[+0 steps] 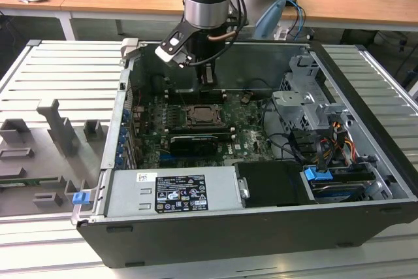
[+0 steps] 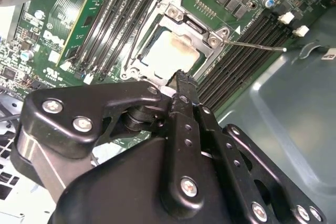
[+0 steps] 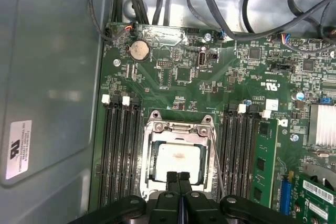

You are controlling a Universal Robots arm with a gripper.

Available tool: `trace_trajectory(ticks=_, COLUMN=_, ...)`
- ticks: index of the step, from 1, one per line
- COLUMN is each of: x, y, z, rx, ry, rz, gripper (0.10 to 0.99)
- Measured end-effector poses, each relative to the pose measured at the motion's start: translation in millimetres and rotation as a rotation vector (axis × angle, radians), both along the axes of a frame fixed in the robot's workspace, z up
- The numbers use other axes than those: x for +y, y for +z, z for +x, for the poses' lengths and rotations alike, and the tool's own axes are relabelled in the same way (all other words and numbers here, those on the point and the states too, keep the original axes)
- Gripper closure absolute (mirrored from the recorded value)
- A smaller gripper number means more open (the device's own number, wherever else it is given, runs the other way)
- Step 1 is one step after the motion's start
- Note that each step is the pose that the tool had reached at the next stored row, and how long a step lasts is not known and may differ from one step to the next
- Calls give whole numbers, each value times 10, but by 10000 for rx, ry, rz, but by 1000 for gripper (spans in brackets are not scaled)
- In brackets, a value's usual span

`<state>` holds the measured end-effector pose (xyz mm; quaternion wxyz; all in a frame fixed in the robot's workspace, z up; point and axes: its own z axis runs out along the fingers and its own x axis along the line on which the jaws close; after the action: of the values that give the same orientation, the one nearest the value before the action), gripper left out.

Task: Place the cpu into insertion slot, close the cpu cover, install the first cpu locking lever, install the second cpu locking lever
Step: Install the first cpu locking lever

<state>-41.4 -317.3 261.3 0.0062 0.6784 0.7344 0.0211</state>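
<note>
Gripper (image 3: pixel 178 176): my jaws are pressed together, pinching nothing, tips just above the socket's edge. Cpu (image 3: pixel 177 161): seated in its slot. Cpu cover (image 3: pixel 157 132): lying flat over it, apparently closed. Locking lever (image 2: pixel 257 45): wire standing out loose, so I judge one lever outstanding.

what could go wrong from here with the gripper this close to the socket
1. The shut gripper sits at the edge of the cpu cover. A sideways slip might scrape the bare top of the cpu showing through the window.
2. One locking lever sticks out, seemingly unlatched, over the memory slots. The gripper's narrow tips may slide off the thin rod and strike those slots.
</note>
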Motion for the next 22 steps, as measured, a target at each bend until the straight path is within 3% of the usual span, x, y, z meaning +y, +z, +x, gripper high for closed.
trace_trajectory(ticks=8, x=0, y=124, z=0, rx=0, ry=0, rz=0, gripper=980)
trace_trajectory(ticks=11, x=0, y=131, z=0, rx=-1, ry=52, rz=2, gripper=980)
trace_trajectory(ticks=17, x=0, y=127, z=0, rx=15, ry=1398, rz=-3, gripper=980)
trace_trajectory(ticks=22, x=0, y=122, z=-4, rx=31, ry=2177, rz=-5, gripper=980)
